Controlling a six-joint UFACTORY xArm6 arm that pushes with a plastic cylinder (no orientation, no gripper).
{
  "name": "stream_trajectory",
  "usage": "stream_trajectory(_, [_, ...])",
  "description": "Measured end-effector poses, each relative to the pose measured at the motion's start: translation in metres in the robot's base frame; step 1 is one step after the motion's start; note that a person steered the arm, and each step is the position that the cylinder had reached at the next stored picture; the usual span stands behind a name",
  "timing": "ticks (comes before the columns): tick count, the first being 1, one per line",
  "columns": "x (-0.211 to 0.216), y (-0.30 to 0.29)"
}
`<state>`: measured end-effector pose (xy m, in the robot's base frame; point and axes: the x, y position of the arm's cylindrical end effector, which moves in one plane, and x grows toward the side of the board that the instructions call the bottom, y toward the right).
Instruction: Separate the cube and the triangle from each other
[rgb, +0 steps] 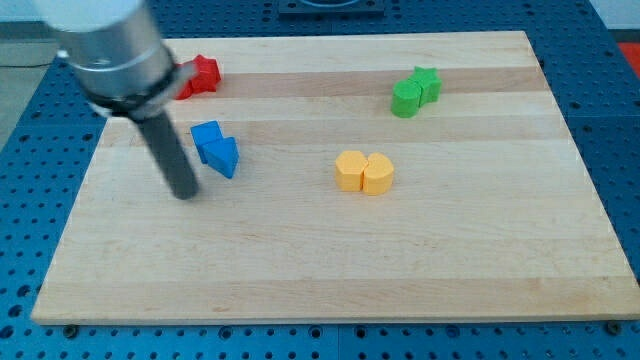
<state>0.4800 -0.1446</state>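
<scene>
Starting at the view's bottom, the wooden board (330, 270) carries nothing along its near edge. Further up, my tip (186, 194) rests on the board, a bare rod end with no jaws to part or close, holding nothing. It stands just to the view's left of the blue pair and slightly below them, apart from both. The blue triangle (224, 156) lies nearest it, and the blue cube (206, 135) sits just above and left, touching the triangle. Toward the centre, two yellow blocks (364, 172) lie pressed side by side; shapes not clear. Beyond, at the view's upper right, two green blocks (415, 92) touch one another. At the top left, red blocks (203, 74) are partly hidden behind the arm's grey body (110, 45).
</scene>
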Motion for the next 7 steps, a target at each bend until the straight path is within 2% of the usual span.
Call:
stream_trajectory(1, [-0.012, 0.081])
stream_trajectory(2, [-0.069, 0.106])
stream_trajectory(3, [-0.096, 0.095])
stream_trajectory(5, [-0.047, -0.002])
stream_trajectory(6, [-0.046, -0.033])
stream_trajectory(7, [-0.052, -0.034])
